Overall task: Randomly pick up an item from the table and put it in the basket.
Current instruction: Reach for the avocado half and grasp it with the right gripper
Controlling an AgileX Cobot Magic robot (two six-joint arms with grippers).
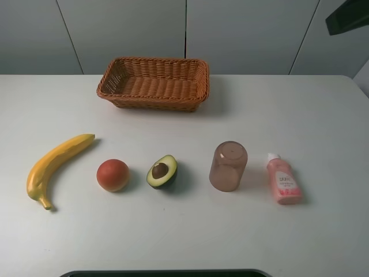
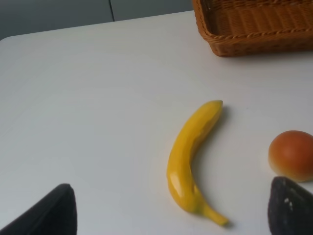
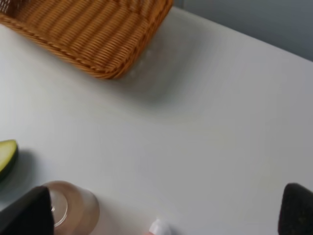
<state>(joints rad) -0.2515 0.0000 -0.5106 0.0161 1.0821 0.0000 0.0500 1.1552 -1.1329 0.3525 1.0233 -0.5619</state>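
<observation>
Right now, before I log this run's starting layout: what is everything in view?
table: one, white, under everything
basket: one, orange-brown wicker, far middle
banana: one, yellow, left end of the near row
round fruit: one, red-orange, right of the banana
avocado half: one, dark green, brown pit, middle of the row
cup: one, translucent brown, right of the avocado half
bottle: one, pink, white cap, lying at the right end
left gripper: one, dark, open, near the banana
right gripper: one, dark, open, high above the table

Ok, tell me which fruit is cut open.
The halved avocado, showing flesh and brown pit; the banana and the round red-orange fruit are whole.
</observation>
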